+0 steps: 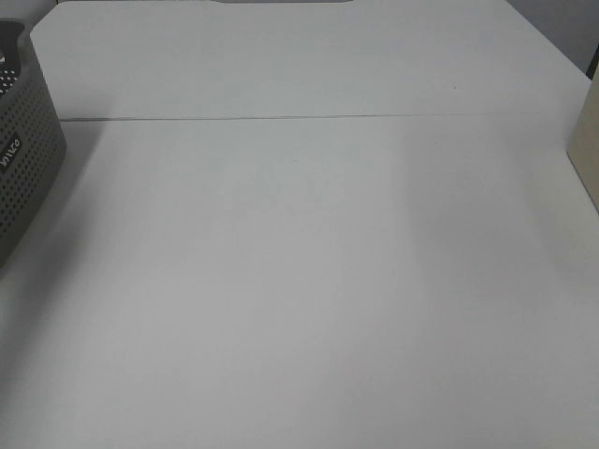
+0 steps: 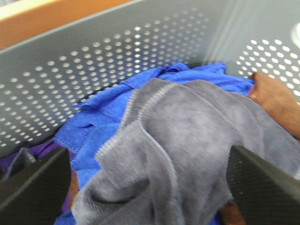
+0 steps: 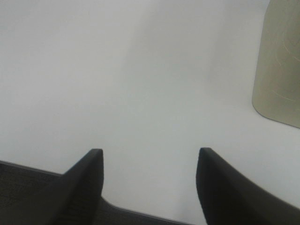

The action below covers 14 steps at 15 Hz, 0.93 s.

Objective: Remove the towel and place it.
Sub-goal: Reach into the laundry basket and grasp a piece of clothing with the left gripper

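The towel [image 2: 187, 136], a charcoal-grey terry cloth with a hemmed edge, lies crumpled on top of other cloths inside the grey perforated basket [image 2: 93, 70]. My left gripper [image 2: 147, 157] hangs open just over it, one finger on each side of the bunched cloth, with no grip on it. My right gripper [image 3: 150, 152] stands open over bare white table and holds nothing. In the exterior high view only a part of the basket [image 1: 23, 159] shows at the left edge. Neither gripper nor the towel appears there.
Under the towel lie a blue cloth [image 2: 101, 126], a brown cloth [image 2: 276, 101] and a bit of purple cloth [image 2: 40, 150]. A beige object [image 1: 587, 150] stands at the table's right edge, also in the right wrist view [image 3: 279, 65]. A seam [image 1: 309, 117] crosses the white table.
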{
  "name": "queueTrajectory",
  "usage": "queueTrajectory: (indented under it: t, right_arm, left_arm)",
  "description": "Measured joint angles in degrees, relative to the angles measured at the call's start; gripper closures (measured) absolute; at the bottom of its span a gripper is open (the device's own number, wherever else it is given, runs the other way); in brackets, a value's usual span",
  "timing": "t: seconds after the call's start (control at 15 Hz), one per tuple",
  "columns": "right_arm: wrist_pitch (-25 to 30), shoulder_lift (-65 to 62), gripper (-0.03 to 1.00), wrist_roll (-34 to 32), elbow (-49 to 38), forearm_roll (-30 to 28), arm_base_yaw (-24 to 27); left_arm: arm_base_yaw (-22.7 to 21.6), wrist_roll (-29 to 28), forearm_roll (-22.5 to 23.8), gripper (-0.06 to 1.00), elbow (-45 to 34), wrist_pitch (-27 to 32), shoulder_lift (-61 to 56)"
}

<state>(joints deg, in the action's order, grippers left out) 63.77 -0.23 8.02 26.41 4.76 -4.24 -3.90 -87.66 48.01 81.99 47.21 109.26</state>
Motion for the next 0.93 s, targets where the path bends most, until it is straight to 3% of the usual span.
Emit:
queueTrajectory:
  t: [0.13,0.4,0.93]
  right_arm:
    - [0.0,0.0,0.39,0.0,0.0,0.0,0.0]
    - [0.0,0.0,0.39,-0.1,0.0,0.0,0.0]
    - [0.0,0.0,0.39,-0.2,0.0,-0.2,0.0]
  left_arm:
    - [-0.1,0.0,-0.3,0.11,0.0,-0.2,0.7]
    - [-0.1,0.0,-6.6,0.13,0.0,-4.8,3.5]
    - [-0.1,0.0,-6.6,0.31,0.0,-4.4,3.8]
